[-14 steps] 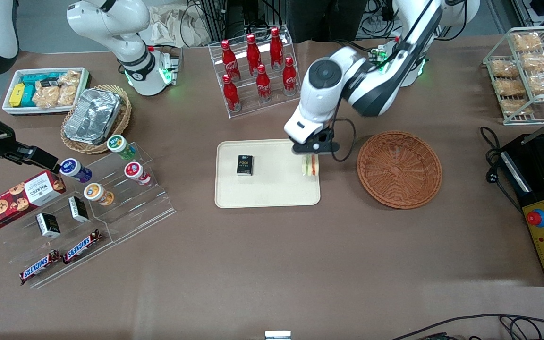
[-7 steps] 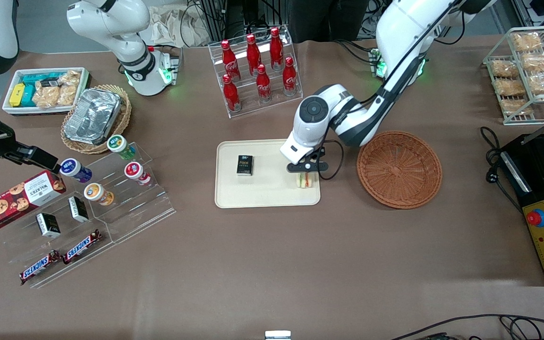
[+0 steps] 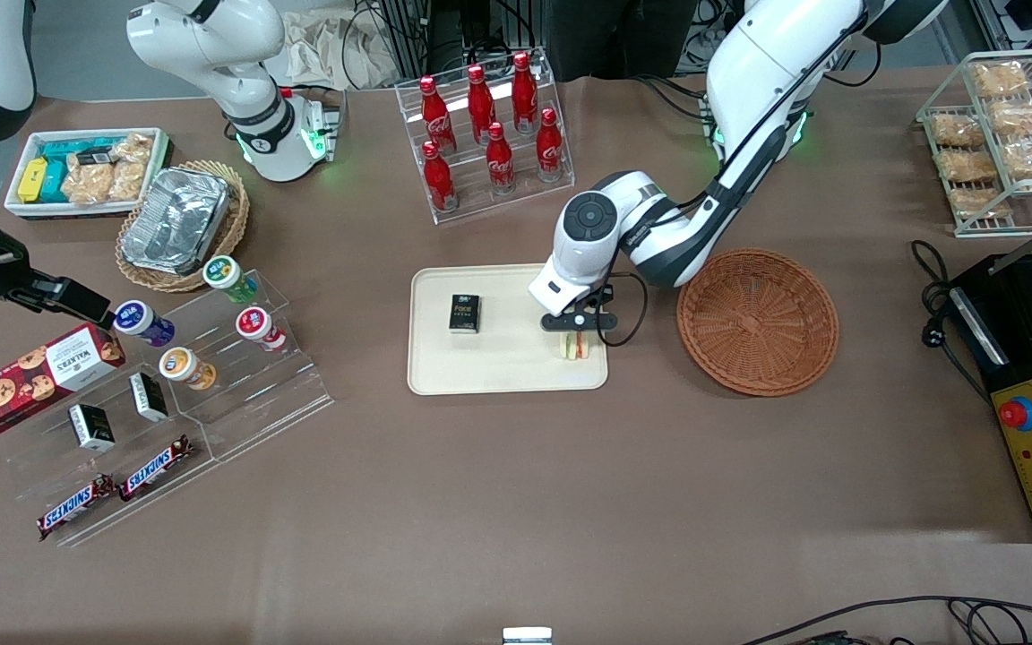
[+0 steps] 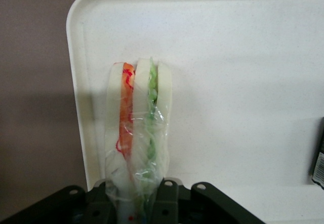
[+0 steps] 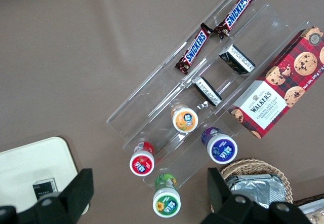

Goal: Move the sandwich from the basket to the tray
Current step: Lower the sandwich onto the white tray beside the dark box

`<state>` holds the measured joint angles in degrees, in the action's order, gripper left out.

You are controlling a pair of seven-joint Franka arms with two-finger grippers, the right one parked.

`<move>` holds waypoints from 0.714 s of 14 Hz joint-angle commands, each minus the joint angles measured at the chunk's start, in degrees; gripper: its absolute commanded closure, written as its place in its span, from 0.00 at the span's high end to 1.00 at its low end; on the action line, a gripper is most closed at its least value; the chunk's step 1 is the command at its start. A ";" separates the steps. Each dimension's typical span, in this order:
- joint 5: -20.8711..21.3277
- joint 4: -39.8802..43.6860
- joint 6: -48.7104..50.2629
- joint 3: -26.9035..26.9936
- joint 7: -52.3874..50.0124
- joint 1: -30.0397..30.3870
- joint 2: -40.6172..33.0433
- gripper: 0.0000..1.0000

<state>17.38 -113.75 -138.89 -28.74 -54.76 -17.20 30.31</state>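
Left arm: my white jointed arm reaches down low, elbow bent, wrist tilted downward.
Claw: my black two-finger claw (image 3: 575,333) points down, fingers (image 4: 167,196) clamped together on what I hold.

The left arm's black two-finger gripper (image 3: 575,333) has come down from above the flat cream-beige tray (image 3: 480,369). The wrapped triangular sandwich (image 3: 576,345) clamped in it now sits lower, at the tray's surface near the edge facing the reddish-brown wicker basket (image 3: 757,321).
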 commanded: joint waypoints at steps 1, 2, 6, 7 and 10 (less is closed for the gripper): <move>3.88 1.07 -0.33 0.17 -1.66 -0.73 0.54 1.00; 3.89 1.42 0.28 0.17 -1.66 -0.73 0.10 1.00; 3.01 4.14 10.81 0.00 -1.75 -0.02 -7.53 1.00; 3.10 4.67 14.75 -0.09 -1.84 0.41 -9.90 1.00; 3.36 4.77 17.86 0.00 -1.31 3.12 -18.16 1.00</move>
<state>19.81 -107.21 -123.07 -28.60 -55.26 -16.28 18.54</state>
